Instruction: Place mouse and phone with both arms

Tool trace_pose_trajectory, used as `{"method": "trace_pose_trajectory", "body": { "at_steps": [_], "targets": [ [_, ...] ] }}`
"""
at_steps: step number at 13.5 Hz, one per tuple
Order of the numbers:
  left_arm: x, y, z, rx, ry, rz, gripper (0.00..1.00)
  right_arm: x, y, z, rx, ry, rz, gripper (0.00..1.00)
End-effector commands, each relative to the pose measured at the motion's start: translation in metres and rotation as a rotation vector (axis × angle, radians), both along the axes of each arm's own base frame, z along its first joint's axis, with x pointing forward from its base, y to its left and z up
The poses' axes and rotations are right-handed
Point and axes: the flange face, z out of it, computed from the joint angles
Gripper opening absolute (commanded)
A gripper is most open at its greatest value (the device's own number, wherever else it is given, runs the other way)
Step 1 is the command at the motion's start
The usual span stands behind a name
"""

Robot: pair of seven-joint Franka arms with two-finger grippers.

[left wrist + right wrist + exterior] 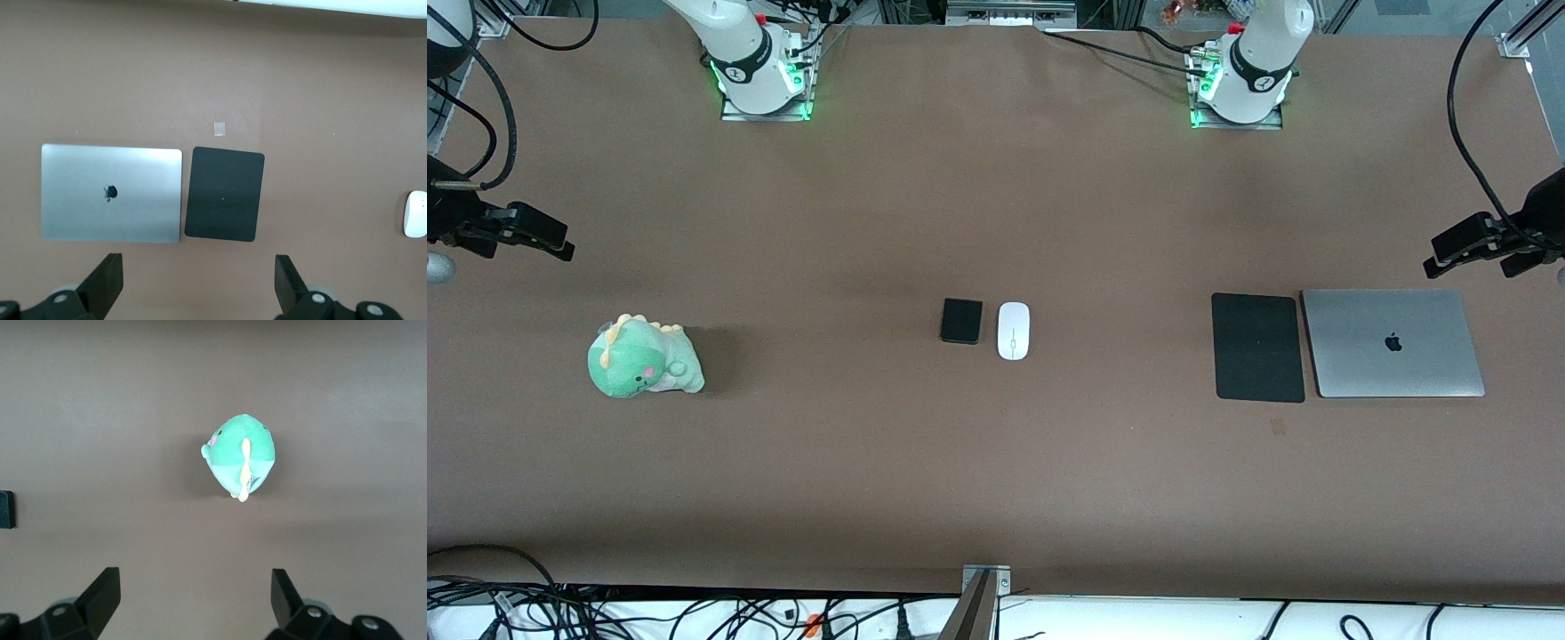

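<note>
The white oval mouse (1013, 331) and the small black phone (961, 321) lie side by side mid-table, the phone toward the right arm's end. My left gripper (1440, 253) hangs open and empty over bare table at the left arm's end; its wrist view shows its gripper (199, 280) with wide-apart jaws and the mouse (415, 214) at the frame edge. My right gripper (560, 242) hangs open and empty over the right arm's end. In its wrist view the gripper (195, 597) holds nothing, and a corner of the phone (6, 509) shows.
A flat black mouse pad (1257, 347) and a closed silver laptop (1392, 343) lie side by side toward the left arm's end. A green plush dinosaur (643, 358) sits toward the right arm's end. Cables run along the table's edges.
</note>
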Motion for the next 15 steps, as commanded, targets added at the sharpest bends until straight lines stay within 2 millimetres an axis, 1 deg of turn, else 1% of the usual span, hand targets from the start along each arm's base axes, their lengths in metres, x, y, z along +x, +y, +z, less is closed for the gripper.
{"method": "trace_pose_trajectory", "body": {
  "at_steps": [1,3,6,9,12,15],
  "targets": [
    [-0.002,-0.003,0.003,-0.001,0.018,0.014,1.0,-0.001,-0.002,0.003,0.006,0.006,0.004,1.0],
    [-0.005,-0.006,0.002,0.005,0.042,0.02,1.0,-0.001,-0.002,0.003,0.006,0.006,0.004,1.0],
    [-0.018,-0.013,0.006,0.07,0.078,-0.007,1.0,-0.001,-0.002,0.003,0.006,0.006,0.004,1.0],
    [-0.021,-0.008,0.009,0.076,0.077,-0.013,1.0,-0.001,-0.002,0.003,0.006,0.006,0.004,1.0],
    [-0.024,-0.008,0.0,0.076,0.105,-0.016,1.0,-0.001,-0.002,0.003,0.006,0.006,0.004,1.0],
    [-0.026,-0.011,-0.004,0.074,0.112,-0.021,1.0,-0.001,-0.002,0.003,0.006,0.006,0.004,1.0]
  ]
}}
